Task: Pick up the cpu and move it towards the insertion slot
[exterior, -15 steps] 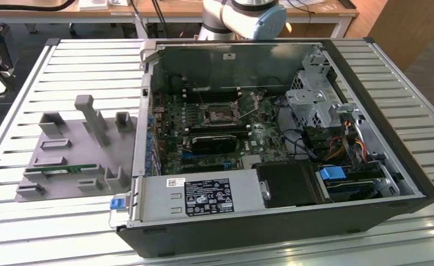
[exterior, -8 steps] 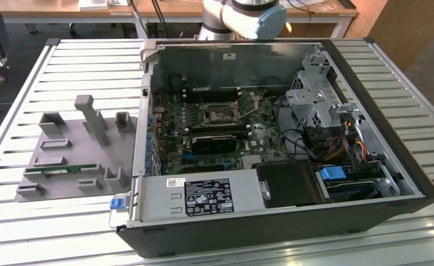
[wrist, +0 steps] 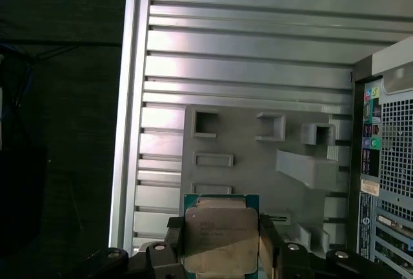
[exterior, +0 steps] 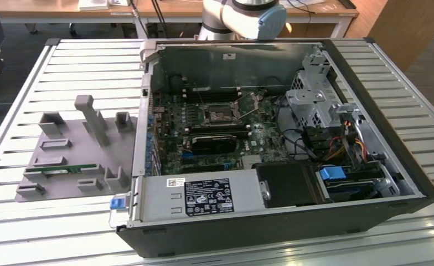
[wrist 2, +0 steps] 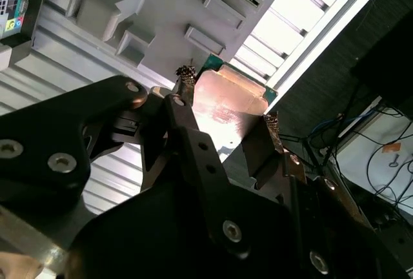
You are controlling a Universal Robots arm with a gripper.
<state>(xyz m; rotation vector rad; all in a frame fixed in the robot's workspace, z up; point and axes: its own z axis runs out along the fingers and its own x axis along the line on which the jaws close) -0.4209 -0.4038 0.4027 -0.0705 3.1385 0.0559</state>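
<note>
The chip [wrist: 221, 232] sits clamped by two opposite edges in the gripper [wrist: 221, 243]. Its near edge is cut off in the first wrist view, and its fingers [wrist 2: 186, 79] hide part of it in the second wrist view. Not quite square, a little longer than wide, it shows its metal top to the first wrist camera, over the grey tray [wrist: 258, 163] outside the computer case [exterior: 276, 227], well apart from the socket [exterior: 218, 115].

1. Robotics lab: a robot arm [exterior: 250, 16] stands at the far side of a slatted metal desk [exterior: 40, 233].
2. An opened computer case [exterior: 276, 238] and grey parts fixture [exterior: 69, 149] lie on it.
</note>
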